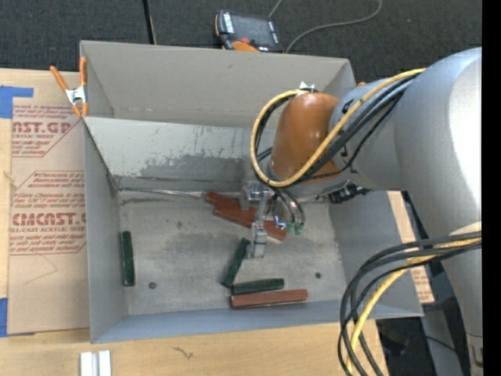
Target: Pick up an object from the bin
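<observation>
1. Grey metal forms the bin (102,210), and the tool (258,240) hangs low inside it, near the middle of the floor and a little toward the arm's side.
2. We see the arm come in from the right of the camera view. Its orange cover (301,135) sits directly above the tool, and yellow cables (344,128) loop around the cover.
3. We cannot tell whether the tool is spread or pressed together, because its tip is too small and too cluttered to read.
4. Nothing that we can make out sits within the tool's grip.
5. A reddish-brown flat piece (229,207) lies right under the tool. It runs out to the tool's left and toward the back wall, with a small reddish end showing on the tool's right.
6. A tilted dark green stick (233,266) lies just in front of the tool, on the side of the near wall. Its upper end comes up close beside the tool's tip. We cannot tell whether the two touch.
7. Further toward the near wall from the tool, a second dark green stick (258,286) lies flat, close to the lower end of the tilted one.
8. A reddish-brown bar (270,297) lies just beyond that stick and alongside it, close to the near wall.
9. Well apart from the tool, far to its left, a third dark green stick (126,258) lies alone, along the left wall.
</observation>
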Controlling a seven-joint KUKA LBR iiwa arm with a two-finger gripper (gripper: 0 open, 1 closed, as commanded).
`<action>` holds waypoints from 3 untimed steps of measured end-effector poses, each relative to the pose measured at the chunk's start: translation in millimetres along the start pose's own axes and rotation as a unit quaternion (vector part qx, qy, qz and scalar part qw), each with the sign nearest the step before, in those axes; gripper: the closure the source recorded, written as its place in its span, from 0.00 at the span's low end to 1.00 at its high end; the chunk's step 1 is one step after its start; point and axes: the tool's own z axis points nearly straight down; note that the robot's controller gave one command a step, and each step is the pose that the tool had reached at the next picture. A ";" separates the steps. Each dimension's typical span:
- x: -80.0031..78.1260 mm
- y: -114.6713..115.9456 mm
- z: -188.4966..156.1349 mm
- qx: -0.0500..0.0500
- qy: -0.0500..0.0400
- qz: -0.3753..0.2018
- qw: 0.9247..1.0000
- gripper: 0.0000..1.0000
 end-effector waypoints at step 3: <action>56.3 61.5 -0.2 0.001 0.001 0.284 0.959 0.00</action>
